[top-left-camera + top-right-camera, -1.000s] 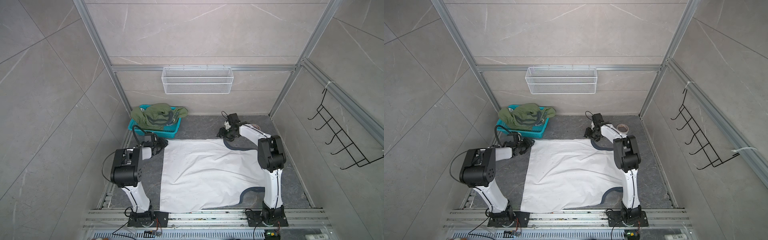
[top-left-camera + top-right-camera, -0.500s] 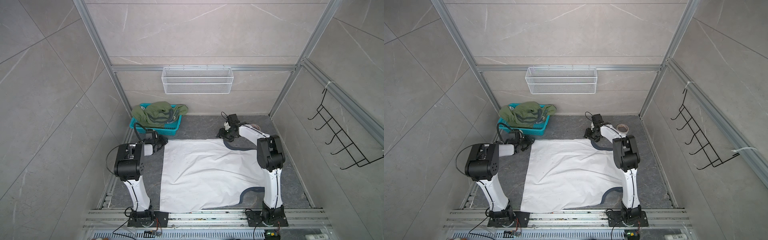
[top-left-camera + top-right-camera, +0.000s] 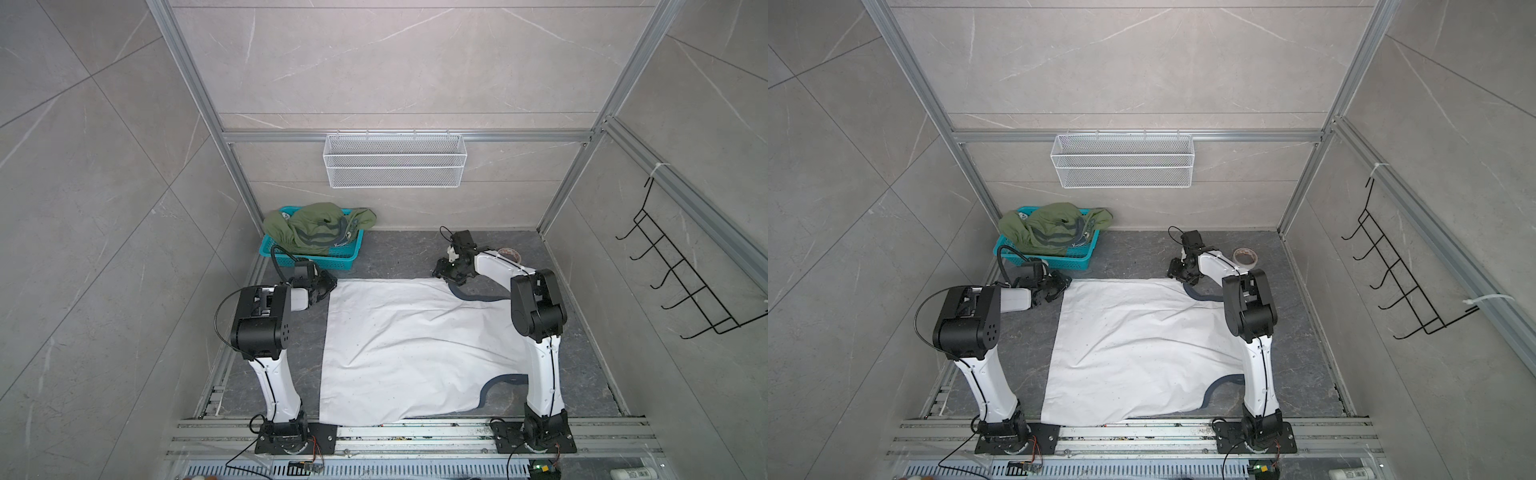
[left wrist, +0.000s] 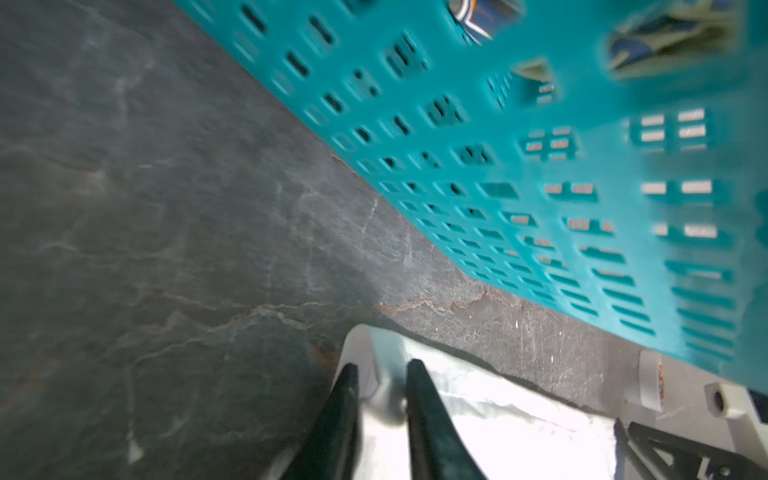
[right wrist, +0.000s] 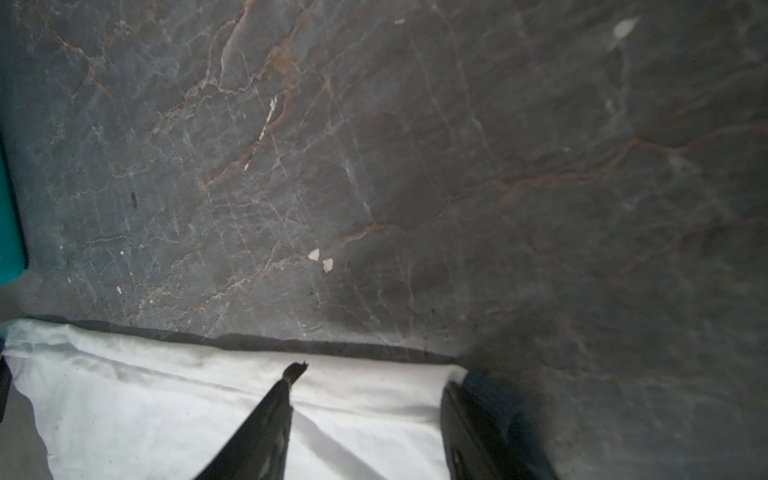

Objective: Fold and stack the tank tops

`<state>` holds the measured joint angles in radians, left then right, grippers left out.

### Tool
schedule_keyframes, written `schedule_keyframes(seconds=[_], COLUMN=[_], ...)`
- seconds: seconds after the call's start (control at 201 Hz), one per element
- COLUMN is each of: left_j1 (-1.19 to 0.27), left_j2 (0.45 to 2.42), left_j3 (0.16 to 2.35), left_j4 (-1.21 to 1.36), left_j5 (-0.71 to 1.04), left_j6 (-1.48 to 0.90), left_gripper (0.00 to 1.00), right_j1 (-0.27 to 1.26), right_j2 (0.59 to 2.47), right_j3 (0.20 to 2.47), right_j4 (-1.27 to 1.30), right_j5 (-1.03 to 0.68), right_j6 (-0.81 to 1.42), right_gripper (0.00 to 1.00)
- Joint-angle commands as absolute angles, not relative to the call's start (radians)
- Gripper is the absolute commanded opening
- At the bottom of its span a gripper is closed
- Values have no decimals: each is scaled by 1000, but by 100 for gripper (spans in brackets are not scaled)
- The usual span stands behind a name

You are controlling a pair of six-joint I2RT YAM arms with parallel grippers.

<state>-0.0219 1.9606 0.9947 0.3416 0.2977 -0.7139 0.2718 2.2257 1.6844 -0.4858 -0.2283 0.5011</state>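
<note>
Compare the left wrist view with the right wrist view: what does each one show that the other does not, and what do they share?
Only the left wrist view: the teal basket with its slotted wall close up, and the left end effector closing on a corner of the white tank top. Only the right wrist view: the right end effector close up, open at that top's navy trim. Both: the white cloth lying on the dark stone table.

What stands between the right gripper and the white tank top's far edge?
Nothing visible does. The right gripper is open directly at the far edge of the white tank top, one finger beside the navy trim. The teal basket sits well aside.
</note>
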Motion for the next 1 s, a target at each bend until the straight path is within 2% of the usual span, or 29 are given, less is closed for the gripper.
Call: schedule_keyframes(seconds=[0.0,0.254,0.383,0.617,0.841,0.99], left_j1=[-38,-51,-57,-58,-58,-60], left_j2=[1944,1898,1861,1816,1803,1796], left_j3=[1010,969,950,911,899,896], left_j4=[362,383,379,391,402,406], left_j5=[302,269,259,233,233,238], left_j6=[-708,-712,-702,-710,-716,-717], left_gripper=[16,4,2,1,0,0], right_j1=[271,269,251,245,246,248], right_j2=[2162,2112,2077,2146,2212,2187], right_j3=[1643,1583,1555,1622,1679,1634], right_j4=[-499,-474,-465,-522,-570,-537], right_j5=[-182,-147,-97,-75,-100,-100], right_j6=[498,538,572,556,544,558], right_gripper=[60,60,60,59,47,39])
